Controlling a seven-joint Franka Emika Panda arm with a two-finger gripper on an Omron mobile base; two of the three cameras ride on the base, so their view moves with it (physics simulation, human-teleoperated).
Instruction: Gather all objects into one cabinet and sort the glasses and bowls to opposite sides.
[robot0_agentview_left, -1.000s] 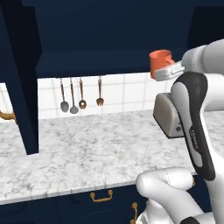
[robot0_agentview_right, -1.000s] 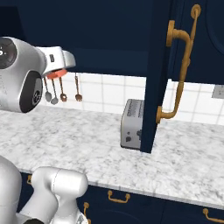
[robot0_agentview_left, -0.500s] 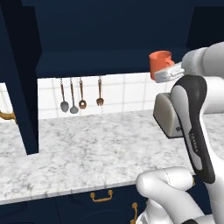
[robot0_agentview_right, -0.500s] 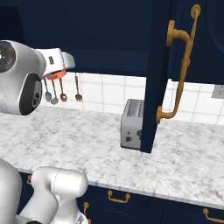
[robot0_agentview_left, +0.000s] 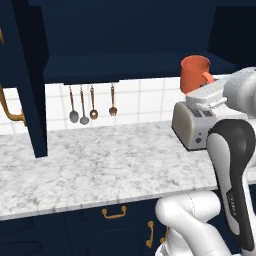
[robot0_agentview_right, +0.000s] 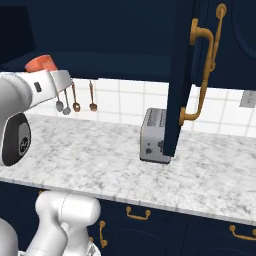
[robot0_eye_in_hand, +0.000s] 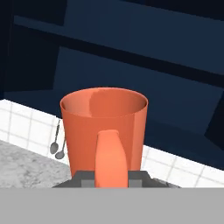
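Lifted a bit higher than a second ago, with the bright orange handled mug (robot0_agentview_left: 194, 73) now up by the front edge of the long navy blue shelf board (robot0_agentview_left: 120, 66) of the wall cabinet. Held upright in the two-finger gripper (robot0_eye_in_hand: 112, 177), squeezed shut on the mug, handle facing the hand camera. Up in the air, nearer the robot and well to the left of the silver toaster (robot0_agentview_left: 192, 123) on the grey marble counter (robot0_agentview_left: 95, 165). Hanging spoons (robot0_agentview_left: 82, 106) on the white tiles, well off to the side.
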